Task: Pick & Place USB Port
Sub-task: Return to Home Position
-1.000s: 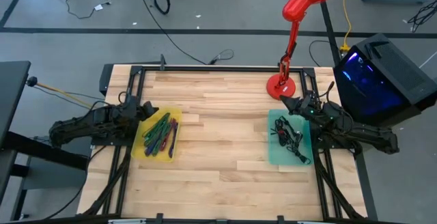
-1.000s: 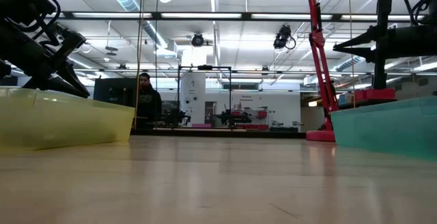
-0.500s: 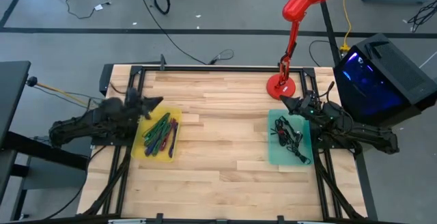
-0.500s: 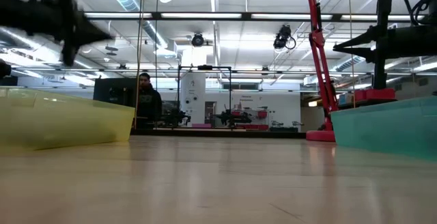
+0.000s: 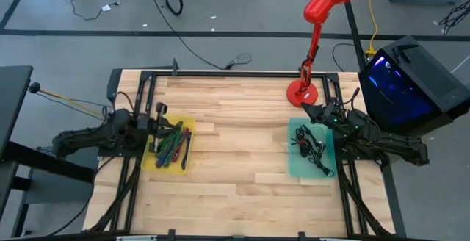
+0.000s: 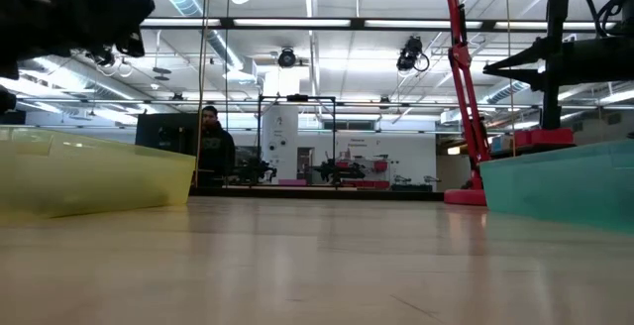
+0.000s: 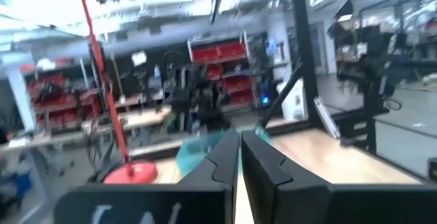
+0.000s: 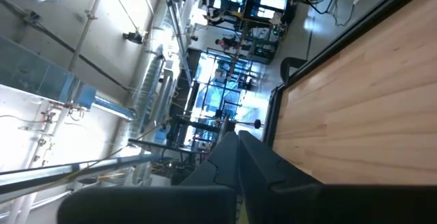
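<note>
A yellow tray (image 5: 176, 160) at the table's left holds several green, red and purple USB pieces (image 5: 171, 142). A teal tray (image 5: 295, 169) at the right holds a tangle of black cables (image 5: 310, 147). My left gripper (image 5: 158, 116) hangs shut and empty, pointing level, above the yellow tray's far left corner; the low view shows it high above that tray (image 6: 99, 171). My right gripper (image 5: 307, 111) waits shut and empty over the teal tray's far edge. Both wrist views show fingers closed together, the left (image 7: 239, 161) and the right (image 8: 237, 150).
A red desk lamp's base (image 5: 302, 92) stands just beyond the teal tray. A black box with blue light (image 5: 411, 83) sits off the table's right edge. Bare wood (image 5: 239, 153) lies between the trays. A person (image 6: 213, 142) stands in the room behind.
My left gripper has risen from the yellow tray, tipped from pointing down into it to pointing level, and rolled about its own axis. It has stayed shut and carries nothing.
</note>
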Available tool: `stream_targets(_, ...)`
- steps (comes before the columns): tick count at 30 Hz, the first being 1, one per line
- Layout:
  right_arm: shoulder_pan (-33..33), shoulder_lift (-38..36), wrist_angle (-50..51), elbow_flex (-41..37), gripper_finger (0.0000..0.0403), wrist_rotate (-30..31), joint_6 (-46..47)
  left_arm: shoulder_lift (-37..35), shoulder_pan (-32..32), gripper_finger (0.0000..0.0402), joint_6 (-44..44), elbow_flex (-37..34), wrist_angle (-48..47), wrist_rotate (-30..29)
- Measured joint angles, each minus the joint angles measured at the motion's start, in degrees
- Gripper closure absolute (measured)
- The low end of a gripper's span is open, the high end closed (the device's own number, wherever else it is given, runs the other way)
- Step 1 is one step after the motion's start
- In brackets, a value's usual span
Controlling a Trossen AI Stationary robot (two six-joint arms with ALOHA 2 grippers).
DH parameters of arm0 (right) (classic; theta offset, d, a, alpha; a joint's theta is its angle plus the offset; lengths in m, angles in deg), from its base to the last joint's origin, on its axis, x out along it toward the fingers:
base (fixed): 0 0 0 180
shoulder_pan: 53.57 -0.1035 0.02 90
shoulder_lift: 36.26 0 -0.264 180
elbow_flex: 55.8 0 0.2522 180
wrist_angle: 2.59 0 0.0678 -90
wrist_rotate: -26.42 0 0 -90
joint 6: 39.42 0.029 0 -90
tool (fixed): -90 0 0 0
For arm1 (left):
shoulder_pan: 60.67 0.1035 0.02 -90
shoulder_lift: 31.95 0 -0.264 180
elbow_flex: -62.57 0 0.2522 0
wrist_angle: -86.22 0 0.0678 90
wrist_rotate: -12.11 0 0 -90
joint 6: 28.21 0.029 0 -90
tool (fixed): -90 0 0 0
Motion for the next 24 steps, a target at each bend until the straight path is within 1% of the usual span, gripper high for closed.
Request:
stream_targets(2,-0.02,0.0,0.02,0.0,0.0387,-0.02,0.0,-0.01,-0.3,0.0376,0.22,0.06,0.47,0.59)
stream_targets(9,-0.02,0.0,0.02,0.0,0.0387,-0.02,0.0,0.0,-0.78,0.0376,-0.3,0.02,-2.25,1.38)
stream_targets(12,-0.02,0.0,0.02,0.0,0.0387,-0.06,0.0,-0.07,1.27,0.0376,-0.92,0.01,-2.42,2.26)
stream_targets(15,-0.02,0.0,0.02,0.0,0.0387,-0.06,0.0,-0.09,4.95,0.0376,-5.0,0.0,-2.06,3.77)
stream_targets(17,-0.01,0.0,0.02,0.0,0.0387,-0.04,0.01,-0.09,6.8,0.0376,-9.03,0.0,-2.23,3.39)
stream_targets(20,-0.02,0.0,0.02,0.0,0.0387,-0.04,0.0,-0.09,9.62,0.0376,-12.78,0.0,-2.07,2.54)
stream_targets(24,-0.02,0.0,0.02,0.0,0.0387,-0.04,0.0,-0.09,10.89,0.0376,-13.66,0.0,-2.02,2.59)
